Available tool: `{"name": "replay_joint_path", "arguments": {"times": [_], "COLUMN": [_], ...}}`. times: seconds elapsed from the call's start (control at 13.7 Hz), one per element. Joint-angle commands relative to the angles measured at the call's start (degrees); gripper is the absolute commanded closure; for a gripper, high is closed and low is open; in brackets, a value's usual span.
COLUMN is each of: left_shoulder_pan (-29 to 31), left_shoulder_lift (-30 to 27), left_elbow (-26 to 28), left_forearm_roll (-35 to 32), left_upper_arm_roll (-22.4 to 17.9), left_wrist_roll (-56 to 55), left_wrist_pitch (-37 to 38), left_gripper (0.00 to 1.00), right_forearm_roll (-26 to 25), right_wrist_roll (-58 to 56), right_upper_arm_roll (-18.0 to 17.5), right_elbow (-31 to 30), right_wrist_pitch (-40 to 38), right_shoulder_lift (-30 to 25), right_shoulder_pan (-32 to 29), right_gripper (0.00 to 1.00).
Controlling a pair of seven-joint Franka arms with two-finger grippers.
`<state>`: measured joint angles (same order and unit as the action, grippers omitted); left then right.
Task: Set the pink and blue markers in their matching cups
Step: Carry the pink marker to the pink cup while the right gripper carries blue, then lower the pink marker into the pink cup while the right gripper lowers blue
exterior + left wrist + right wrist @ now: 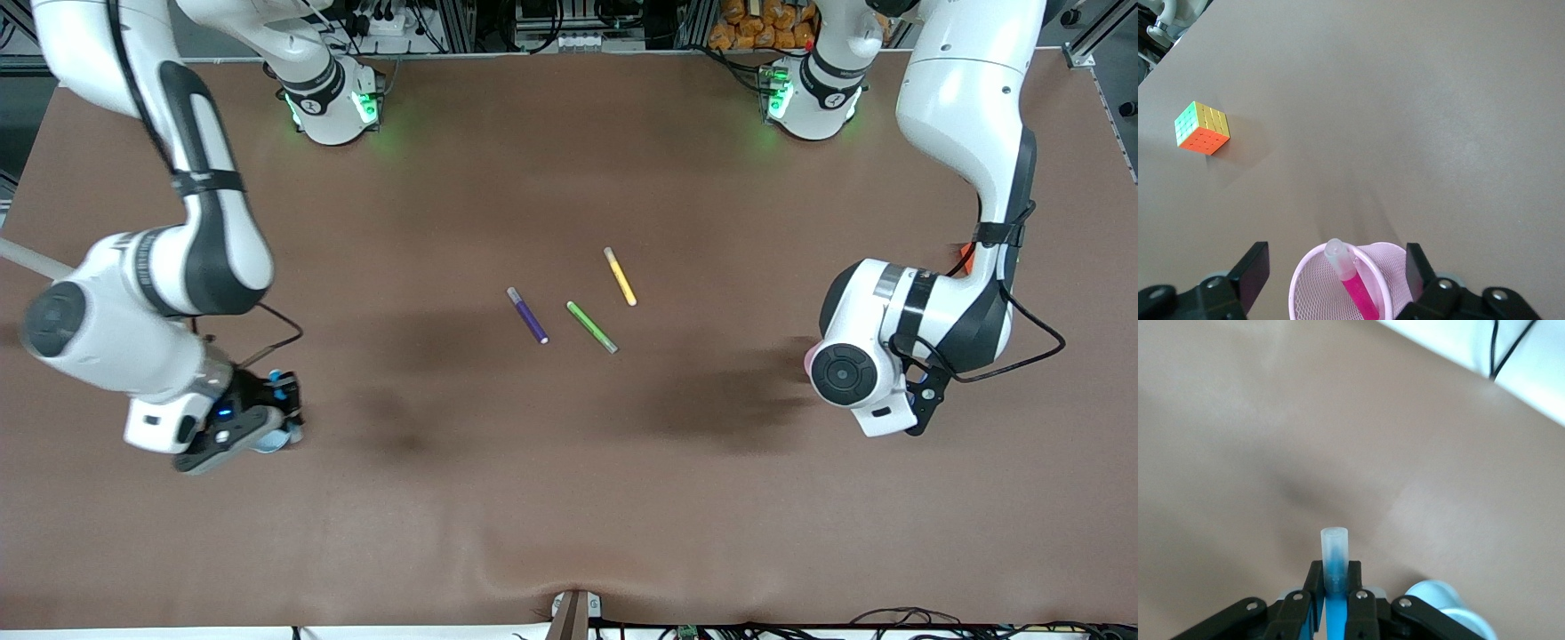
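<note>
The pink marker (pixel 1355 283) already stands in the pink cup (pixel 1313 293) at the left arm's end of the surface (pixel 569 498); the left pincer (pixel 1337 270) hangs over it with its fingers spread wide on either side of the rim, holding nothing.

The blue half is in hand — the right pincer (pixel 1333 597) is clamped on the blue marker (pixel 1335 570), held over the right arm's end of the surface just beside the blue cup (pixel 1446 607).

1 move is left, I judge: centre the marker over that cup, lower, release.

The purple, green and yellow pens (pixel 620 276) lie mid-surface.
</note>
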<state>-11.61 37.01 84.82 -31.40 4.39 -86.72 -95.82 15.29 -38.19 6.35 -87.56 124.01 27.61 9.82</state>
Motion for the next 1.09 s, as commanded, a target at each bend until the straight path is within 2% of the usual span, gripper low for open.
{"name": "replay_joint_path", "arguments": {"times": [0.0,0.29,0.51,0.73,1.02], "left_shoulder_pan": [-0.3,-0.3,-0.3,-0.6,-0.8], "left_shoulder_lift": [0.3,0.0,0.0,-0.2,-0.7], "left_elbow": [-1.1,-1.1,-1.8,-2.5,-3.3], "left_forearm_roll": [-0.5,-0.2,1.2,1.9,2.7], "left_upper_arm_roll": [0.0,0.2,0.1,0.1,0.1], "left_wrist_roll": [0.1,-0.2,-0.5,-0.5,-0.1], "left_wrist_pitch": [0.5,0.5,0.5,0.6,1.1], "left_gripper": [0.0,0.0,0.0,0.0,0.0], "right_forearm_roll": [2.7,2.7,3.3,5.4,5.5], "right_wrist_roll": [-5.8,-6.5,-12.2,-15.9,-18.3], "right_upper_arm_roll": [-1.0,-1.2,-1.2,-1.2,-1.2], "right_elbow": [-3.0,-7.7,-8.0,-12.2,-12.6], "right_wrist_pitch": [1.9,5.9,6.2,8.3,9.3], "right_shoulder_lift": [-3.1,-6.2,-6.5,-8.5,-9.2], "right_shoulder_pan": [-1.5,-0.4,-0.9,-0.7,-0.8], "right_gripper": [1.0,1.0,1.0,1.0,1.0]}}
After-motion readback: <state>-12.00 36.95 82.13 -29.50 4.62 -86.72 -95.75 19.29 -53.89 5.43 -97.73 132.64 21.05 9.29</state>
